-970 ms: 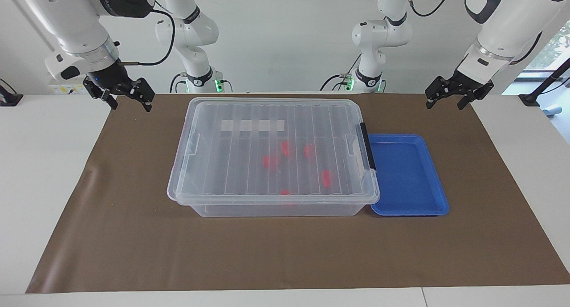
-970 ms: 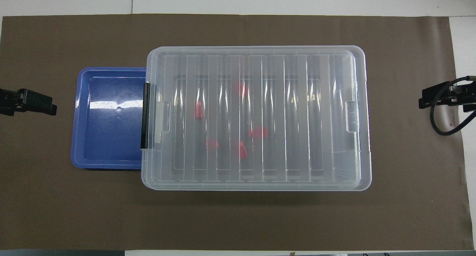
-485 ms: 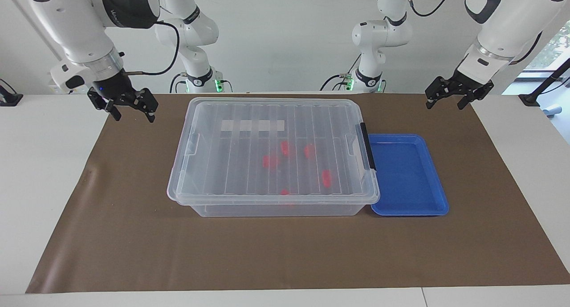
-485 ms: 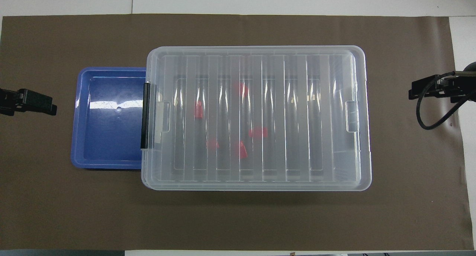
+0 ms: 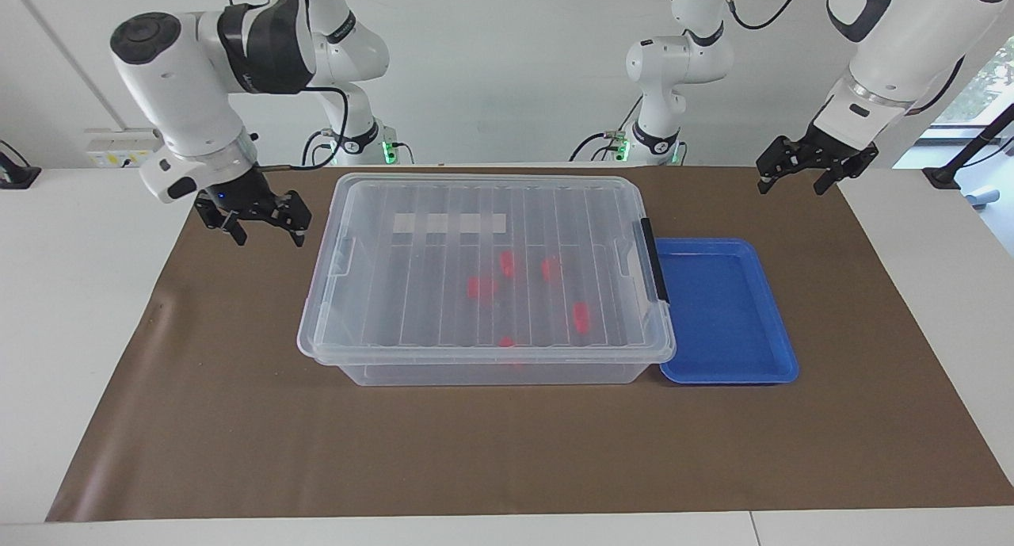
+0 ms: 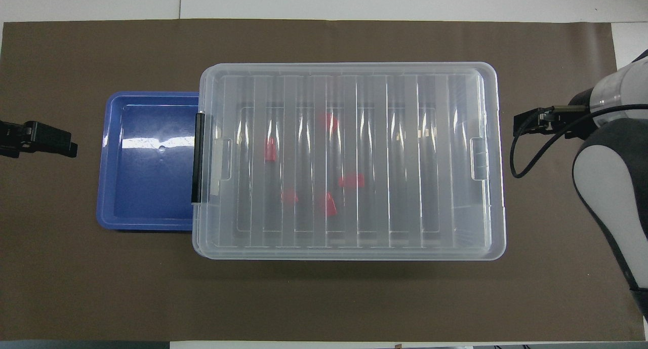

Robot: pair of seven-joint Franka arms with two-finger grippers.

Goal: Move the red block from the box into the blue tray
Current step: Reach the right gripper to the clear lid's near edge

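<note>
Still shut under the lid of the box, the red blocks lie scattered around its middle. Since a second ago, the right gripper, jaws open, has swung toward the box's nine o'clock end in the facing view, probably to unlatch it. At two o'clock the left gripper waits, open and empty.

You see the box, clear and lidded with its black latch shut, lying mid-mat. Five red blocks lie scattered flat inside on its floor. The blue tray lies empty, touching the box's latch end, toward the left arm's edge.
</note>
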